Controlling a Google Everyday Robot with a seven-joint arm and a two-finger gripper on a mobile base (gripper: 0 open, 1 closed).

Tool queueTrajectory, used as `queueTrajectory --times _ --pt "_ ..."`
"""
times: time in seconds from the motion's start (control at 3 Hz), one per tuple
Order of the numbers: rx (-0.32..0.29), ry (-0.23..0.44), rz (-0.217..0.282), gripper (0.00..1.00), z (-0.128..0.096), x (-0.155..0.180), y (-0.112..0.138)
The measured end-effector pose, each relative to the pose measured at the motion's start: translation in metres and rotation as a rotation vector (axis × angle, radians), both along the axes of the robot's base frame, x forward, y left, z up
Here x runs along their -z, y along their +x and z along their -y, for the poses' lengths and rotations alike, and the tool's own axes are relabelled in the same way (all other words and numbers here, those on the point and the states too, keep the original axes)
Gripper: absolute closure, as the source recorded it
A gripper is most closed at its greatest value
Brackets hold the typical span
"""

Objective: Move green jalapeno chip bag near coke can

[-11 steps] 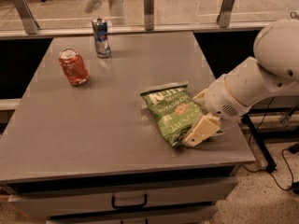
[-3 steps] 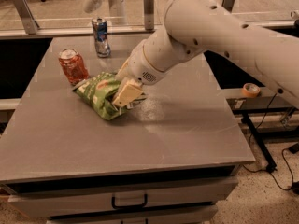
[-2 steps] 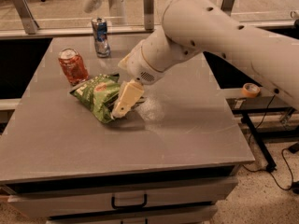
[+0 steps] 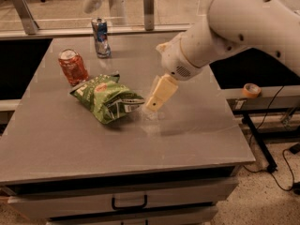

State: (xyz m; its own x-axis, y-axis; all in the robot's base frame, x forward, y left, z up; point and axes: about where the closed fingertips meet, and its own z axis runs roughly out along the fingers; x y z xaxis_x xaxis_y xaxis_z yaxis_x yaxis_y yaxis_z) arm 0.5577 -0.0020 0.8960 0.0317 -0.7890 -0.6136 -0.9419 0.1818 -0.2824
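The green jalapeno chip bag (image 4: 107, 98) lies flat on the grey table (image 4: 187, 125), left of centre. Its upper left corner sits right beside the coke can (image 4: 73, 67), a red-orange can standing upright at the left. My gripper (image 4: 152, 105) hangs just right of the bag, fingers pointing down towards the table and clear of the foil. It is open and holds nothing. The white arm reaches in from the upper right.
A slim blue and silver can (image 4: 100, 37) stands near the table's back edge, behind the coke can. A glass barrier with metal posts (image 4: 148, 6) runs along the back. Drawers with a black handle (image 4: 129, 203) sit under the front edge.
The gripper carried the bag from the right side of the table to beside the coke can, let go of it, and has pulled back to the right. The bag now lies free.
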Motion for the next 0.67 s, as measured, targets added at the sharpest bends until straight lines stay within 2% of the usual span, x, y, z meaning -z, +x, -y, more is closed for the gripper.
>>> queueTrajectory --times 0.33,0.67 --pt "0.111 -0.029 0.006 0.00 0.0760 -0.0152 -0.0045" --pt "0.124 -0.033 0.003 0.00 0.0837 -0.0152 -0.0050"
